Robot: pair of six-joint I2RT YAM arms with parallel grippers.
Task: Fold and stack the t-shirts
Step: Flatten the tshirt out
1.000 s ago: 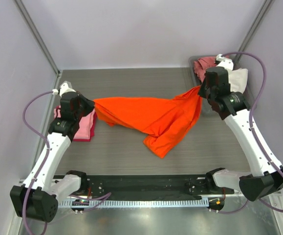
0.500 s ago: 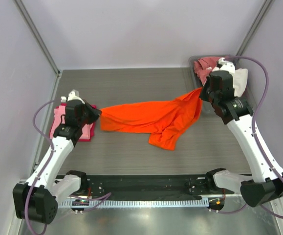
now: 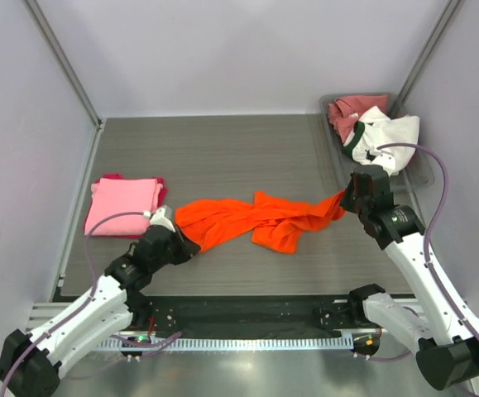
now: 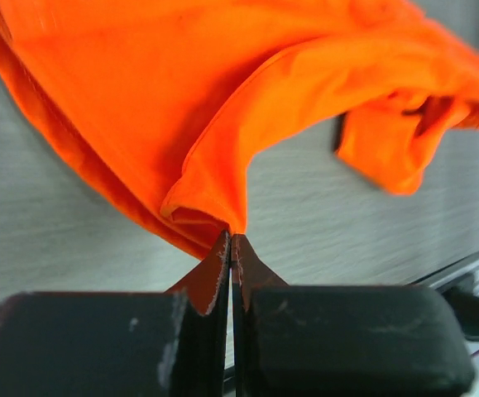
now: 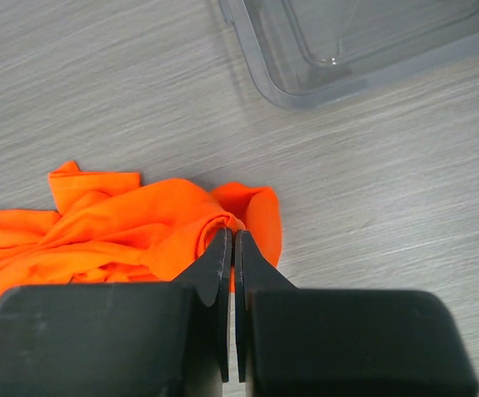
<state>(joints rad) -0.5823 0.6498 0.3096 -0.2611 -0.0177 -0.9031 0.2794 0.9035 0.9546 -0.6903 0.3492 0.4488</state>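
Orange t-shirt (image 3: 256, 219): 1 bright orange garment, bunched into a long wrinkled band on the grey table (image 3: 222, 149) and strung between the 2 grippers.
Left gripper (image 3: 191, 248): jaws pressed together on a fold at the orange t-shirt's left end; in the left wrist view (image 4: 231, 248) the cloth (image 4: 181, 99) rises straight out of the pinch.
Right gripper (image 3: 344, 197): jaws pressed together on a bunched fold at the orange t-shirt's right end; the right wrist view (image 5: 231, 240) shows the fabric (image 5: 123, 231) caught at the tips, well above the table.
Light pink t-shirt (image 3: 123, 207): folded flat, to the left of the orange t-shirt's left end, apart from it.
Magenta t-shirt (image 3: 161, 188): under the light pink one, only its edges showing.
Bin (image 3: 422, 168): clear plastic, beyond the orange t-shirt's right end.
Rose-red t-shirt (image 3: 348, 107): crumpled in the bin, on the side farther from the orange t-shirt.
White t-shirt (image 3: 392, 132): dark green collar, crumpled in the bin beside the rose-red one.
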